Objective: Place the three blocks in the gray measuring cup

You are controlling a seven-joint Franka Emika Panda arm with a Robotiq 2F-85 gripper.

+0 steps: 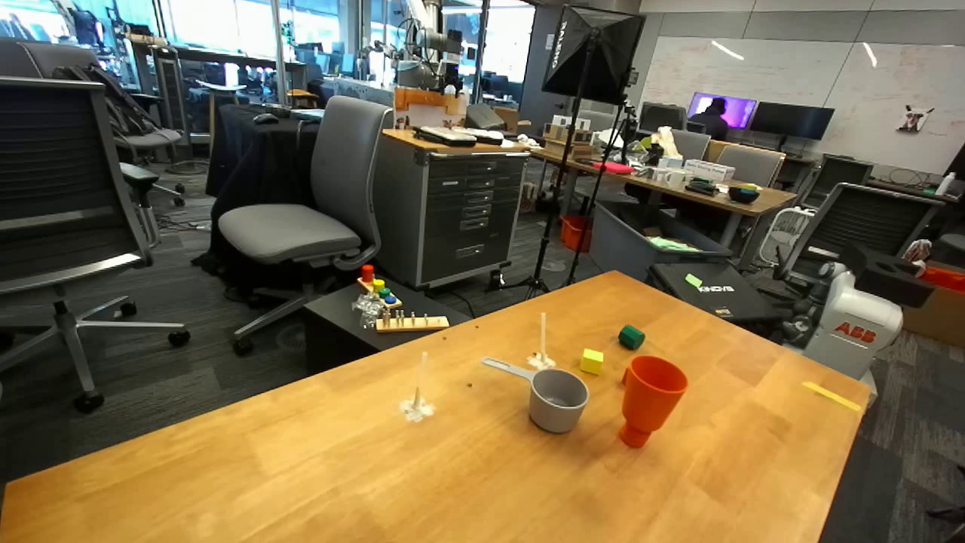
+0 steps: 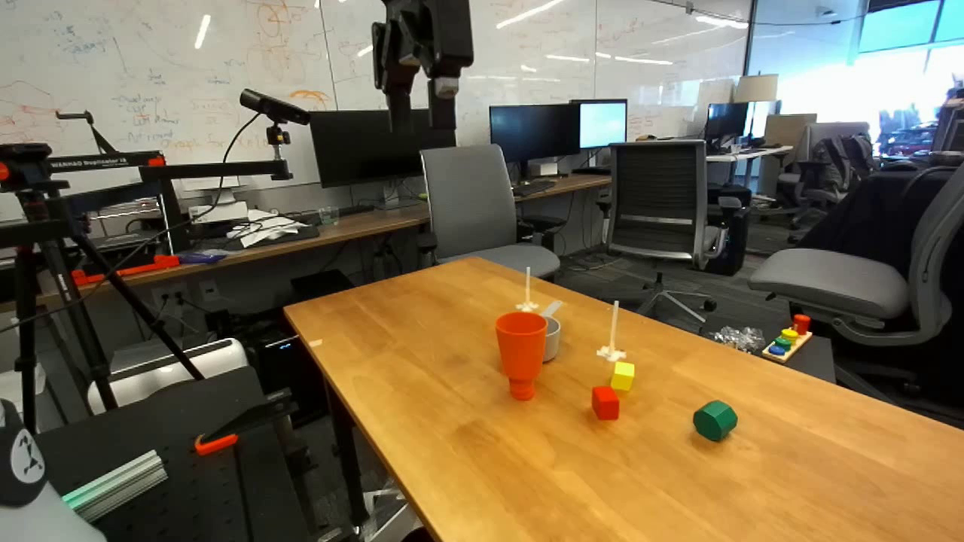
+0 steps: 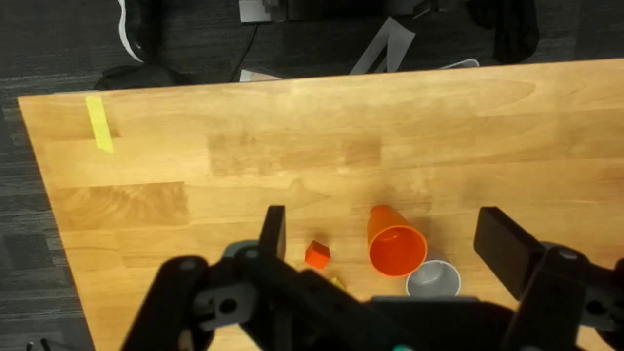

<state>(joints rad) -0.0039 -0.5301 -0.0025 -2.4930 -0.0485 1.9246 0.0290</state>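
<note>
Wooden surface spreads across the lower part of both exterior views. Above it, at the top center of an exterior view, the tool hangs with its jaws spread wide. Low and right of center in an exterior view, a tall orange cup stands upright; just left of it, apart, sits the gray measuring cup, mouth up. On the wood, the green block lies at the lower right of an exterior view, apart from the yellow block and the red block, which sit just beside each other, lower right of center.
</note>
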